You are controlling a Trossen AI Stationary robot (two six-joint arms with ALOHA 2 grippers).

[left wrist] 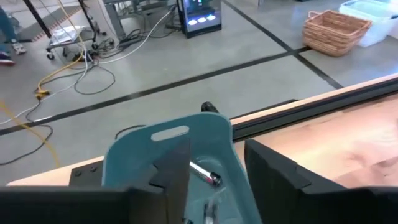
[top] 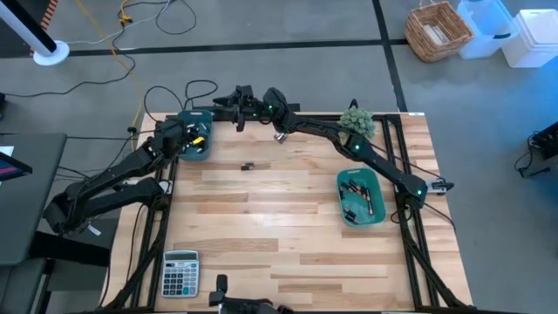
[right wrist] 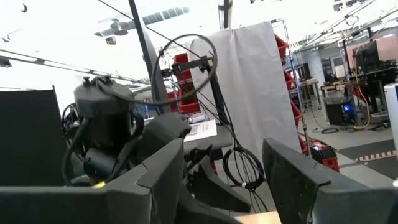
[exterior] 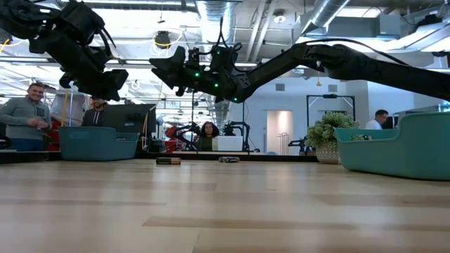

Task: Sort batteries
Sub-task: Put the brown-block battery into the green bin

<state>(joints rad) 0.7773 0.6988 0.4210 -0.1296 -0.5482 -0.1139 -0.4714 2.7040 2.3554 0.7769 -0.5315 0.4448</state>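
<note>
My left gripper [left wrist: 217, 162] hangs open over the teal bin [top: 193, 144] at the table's far left corner. A silver battery [left wrist: 205, 173] shows between its fingers, inside the bin's walls. My right gripper [right wrist: 224, 162] is open with nothing between its fingers. It reaches past the table's far edge [top: 225, 103], close to the left bin, and points slightly upward. Two batteries [exterior: 168, 160] [exterior: 228, 159] lie on their sides on the far half of the table. Several more batteries lie in the teal bin [top: 360, 196] on the right.
A grey calculator [top: 180, 273] lies at the near left corner. A small potted plant [top: 357, 120] stands at the far right, under my right arm. People stand in the room beyond the table's far edge [exterior: 28, 112]. Bare wood fills the middle and near part of the table.
</note>
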